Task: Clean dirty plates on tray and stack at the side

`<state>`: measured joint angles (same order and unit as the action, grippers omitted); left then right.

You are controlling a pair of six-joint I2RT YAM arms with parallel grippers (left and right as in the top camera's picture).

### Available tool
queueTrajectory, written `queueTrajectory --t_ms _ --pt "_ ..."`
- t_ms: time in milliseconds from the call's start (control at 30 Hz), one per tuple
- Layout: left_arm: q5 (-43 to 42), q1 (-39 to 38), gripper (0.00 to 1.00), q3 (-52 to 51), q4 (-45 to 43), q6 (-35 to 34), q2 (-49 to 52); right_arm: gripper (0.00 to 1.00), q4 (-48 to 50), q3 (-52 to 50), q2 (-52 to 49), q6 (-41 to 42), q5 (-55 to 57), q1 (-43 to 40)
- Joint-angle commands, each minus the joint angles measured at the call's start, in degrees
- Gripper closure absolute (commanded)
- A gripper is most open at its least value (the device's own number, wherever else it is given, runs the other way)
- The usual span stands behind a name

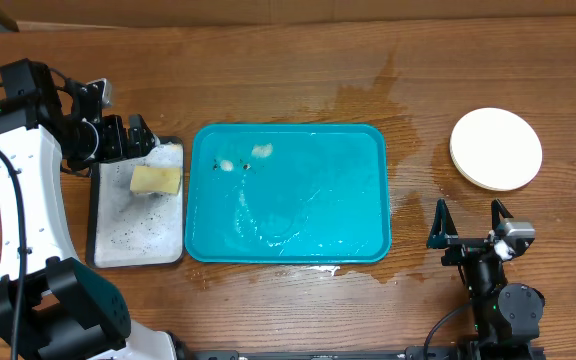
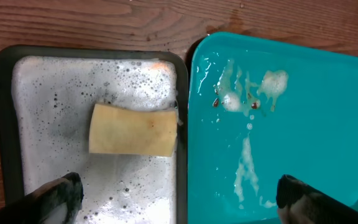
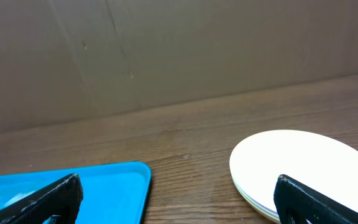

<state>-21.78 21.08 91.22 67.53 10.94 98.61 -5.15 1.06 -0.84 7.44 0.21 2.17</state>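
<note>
Soap tray (image 2: 5, 124): black-rimmed and rectangular, lying flat right under my left hand (image 2: 178, 198), reaching ahead of it and out past one finger.
Foam (image 2: 55, 87): white bubbles with dark specks, covering the inside of the soap tray.
Sponge (image 2: 132, 129): a pale yellow block lying flat in the foam, just ahead of my left hand, between the lines of its two fingers and touching neither.
Tabletop (image 1: 368, 310): brown wood grain, beneath both my hands.
Wet patch (image 1: 378, 95): a darker stain on the tabletop, ahead of my right hand (image 3: 179, 199) and off to its left, well apart.
Cardboard wall (image 3: 166, 50): plain brown, upright at the tabletop's far edge, straight ahead of my right hand.
</note>
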Motion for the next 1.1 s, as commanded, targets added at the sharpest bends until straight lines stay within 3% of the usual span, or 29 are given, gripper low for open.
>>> queueTrajectory --t_ms 0,733,1067 --pt "0.17 -0.11 0.0 0.76 -0.07 0.42 0.39 0.0 0.35 -0.61 0.68 0.0 -0.33 -0.37" --pt "0.87 -0.24 0.0 0.76 -0.07 0.42 -0.15 0.0 0.35 -0.61 0.68 0.0 -0.33 -0.37" --pt "1.88 -4.2 0.0 0.76 -0.09 0.42 -18.53 0.0 0.35 -0.61 0.68 0.0 -0.33 -0.37"
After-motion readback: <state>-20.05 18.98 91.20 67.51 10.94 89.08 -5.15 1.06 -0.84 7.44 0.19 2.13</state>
